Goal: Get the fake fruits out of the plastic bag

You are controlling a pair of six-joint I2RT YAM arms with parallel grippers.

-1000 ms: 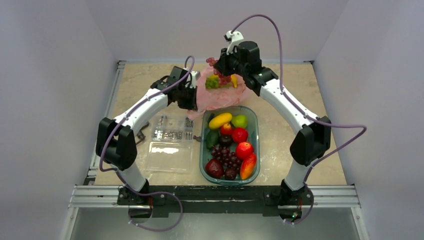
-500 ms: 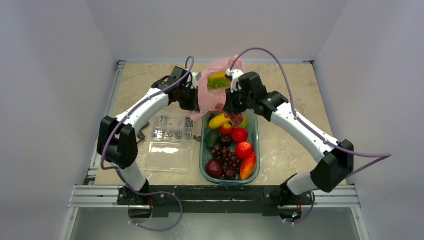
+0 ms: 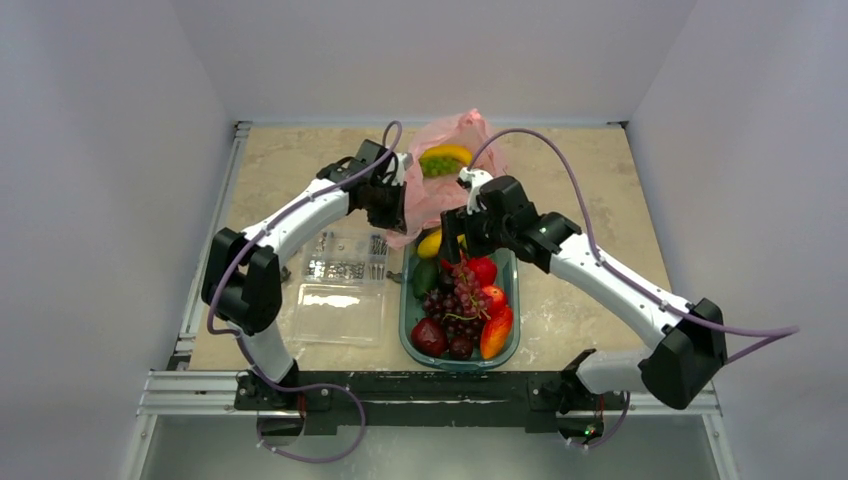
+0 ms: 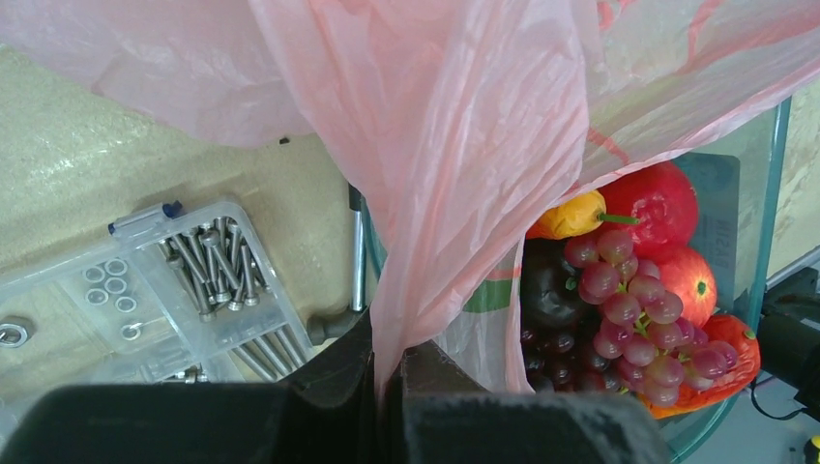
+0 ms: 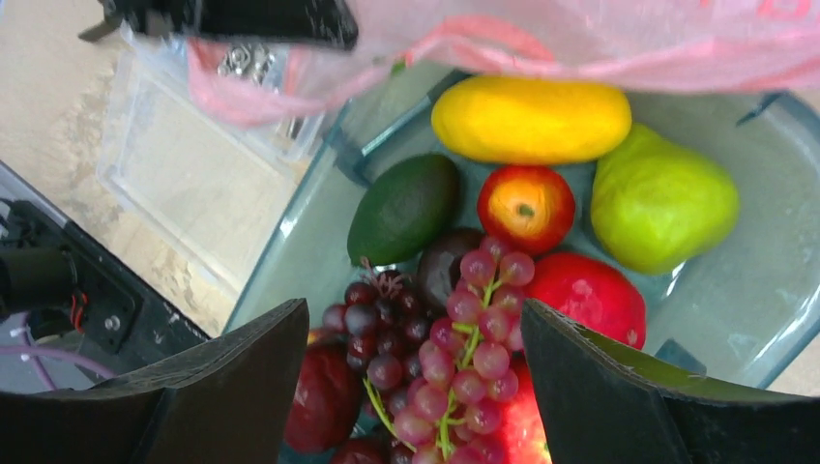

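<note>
Bag (image 3: 468, 128) is pinched tight in the left gripper (image 4: 387, 372), draped over the tray's (image 3: 513, 262) far end. Banana (image 3: 447, 152) and green grapes (image 3: 436, 167) can be seen inside. Right gripper (image 5: 414, 311) is held wide open above the tray, with red grapes (image 5: 474, 358) lying loose on the pile underneath.

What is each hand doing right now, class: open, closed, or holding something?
Left hand: closed on the plastic bag.
Right hand: open, holding nothing, above the tray.
</note>
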